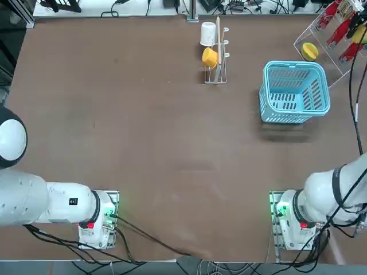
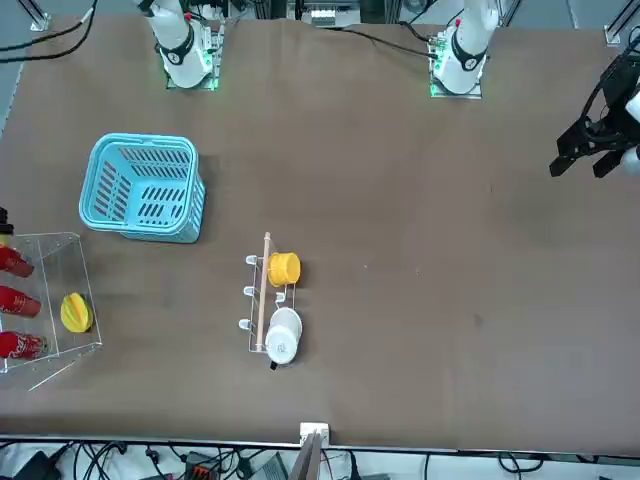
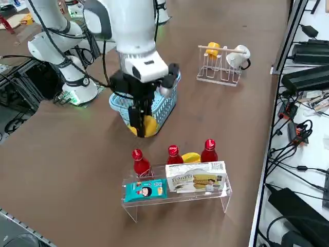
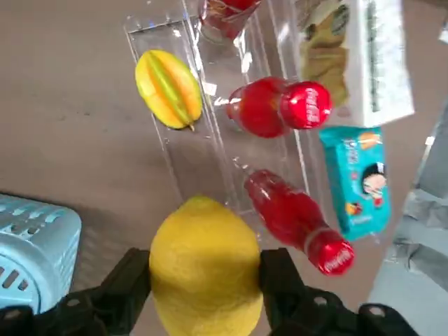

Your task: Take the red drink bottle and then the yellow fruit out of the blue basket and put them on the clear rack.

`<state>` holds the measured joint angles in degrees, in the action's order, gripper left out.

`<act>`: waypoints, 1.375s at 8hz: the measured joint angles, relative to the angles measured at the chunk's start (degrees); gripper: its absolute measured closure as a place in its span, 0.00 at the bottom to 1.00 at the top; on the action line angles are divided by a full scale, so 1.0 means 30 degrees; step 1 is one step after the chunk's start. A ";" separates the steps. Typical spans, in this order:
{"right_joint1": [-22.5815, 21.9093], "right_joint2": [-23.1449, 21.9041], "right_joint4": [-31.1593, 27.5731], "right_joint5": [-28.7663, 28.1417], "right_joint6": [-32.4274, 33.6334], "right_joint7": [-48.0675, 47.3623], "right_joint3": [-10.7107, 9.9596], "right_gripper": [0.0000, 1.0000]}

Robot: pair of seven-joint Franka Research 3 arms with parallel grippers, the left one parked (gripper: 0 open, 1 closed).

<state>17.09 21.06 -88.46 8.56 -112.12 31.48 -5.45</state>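
Bottles [image 3: 142, 164] on rack [image 3: 181, 197]; basket [image 1: 287, 116] left of rack; cups [image 1: 210, 57] on stand [image 1: 218, 35], left of basket.

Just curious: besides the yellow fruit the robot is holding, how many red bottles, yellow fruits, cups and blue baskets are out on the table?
Red bottles on the clear rack: 3
Yellow fruit on the rack, with the orange tint: 1
Cups, one white and one yellow: 2
Blue basket: 1
Total: 7
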 joint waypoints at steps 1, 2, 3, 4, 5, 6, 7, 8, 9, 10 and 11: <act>-0.0033 0.0166 -0.0011 -0.0042 0.0002 0.0002 0.0092 0.13; -0.0075 0.0256 -0.0147 -0.0043 -0.0077 0.0002 0.0172 0.13; -0.0145 0.0294 -0.0658 -0.0041 -0.0615 0.0002 0.0239 0.13; -0.0305 0.0324 -0.1285 -0.0036 -0.1276 0.0002 0.0258 0.13; -0.0410 0.0344 -0.1823 0.0070 -0.1714 0.0002 0.0272 0.13; -0.0492 0.0350 -0.2496 0.0392 -0.2480 0.0019 0.0274 0.13; -0.0597 0.0366 -0.3394 0.0859 -0.3633 0.0019 0.0282 0.13; -0.0682 0.0378 -0.4228 0.1250 -0.4635 0.0019 0.0286 0.13; -0.0703 0.0383 -0.4922 0.1555 -0.5572 0.0019 0.0285 0.13; -0.0708 0.0396 -0.5629 0.1764 -0.6679 0.0019 0.0284 0.13; -0.0719 0.0407 -0.6194 0.2112 -0.7554 0.0021 0.0285 0.13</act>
<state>14.93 22.28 -107.04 14.90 -134.78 31.54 -4.59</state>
